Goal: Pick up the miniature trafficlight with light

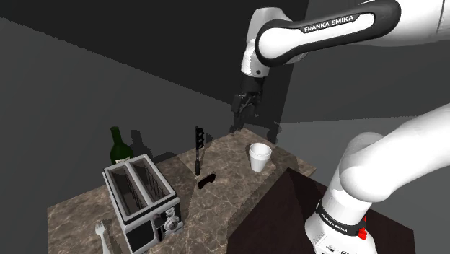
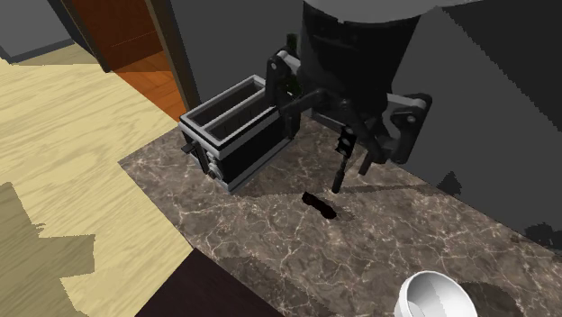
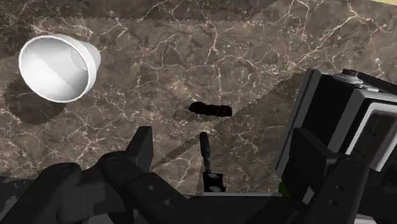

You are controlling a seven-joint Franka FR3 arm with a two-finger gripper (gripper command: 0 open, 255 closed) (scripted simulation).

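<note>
The miniature traffic light (image 1: 198,148) stands upright near the toaster (image 1: 140,198), its lamps too dark to make out. One bottle (image 1: 118,148), base hidden behind the toaster; one cup (image 1: 259,156). The gripper (image 1: 247,108) hangs released, empty.

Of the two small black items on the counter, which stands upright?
The traffic light, upright on its pole; the black lump beside it lies flat.

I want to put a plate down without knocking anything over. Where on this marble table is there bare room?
Bare marble lies between the small black piece and the white cup, and from there to the table edge nearest the stand. The shoulder view's left end is crowded: toaster, green bottle and fork sit close together.
</note>
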